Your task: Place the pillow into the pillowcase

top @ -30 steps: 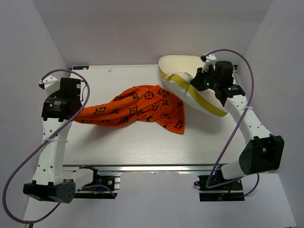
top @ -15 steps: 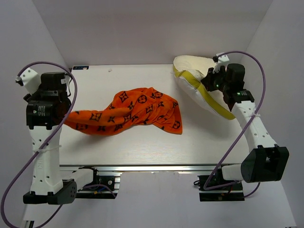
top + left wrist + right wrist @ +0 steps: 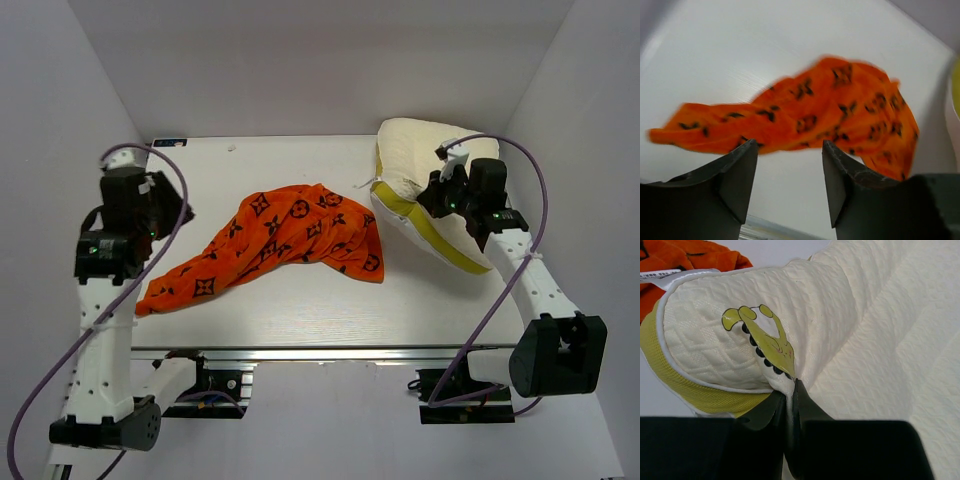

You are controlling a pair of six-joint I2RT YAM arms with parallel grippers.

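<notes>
Left fingers [image 3: 735,177] apart beside pillowcase [image 3: 290,225]; right fingers [image 3: 762,415] clamp pillow [image 3: 420,150] at far-right table [image 3: 300,305] corner.

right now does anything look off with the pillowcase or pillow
The orange pillowcase lies twisted and bunched on the table, no opening showing, and the left gripper hangs open near it, holding nothing. The right gripper pinches only a small fold of the pillow, which sits at the table's far right corner.
</notes>
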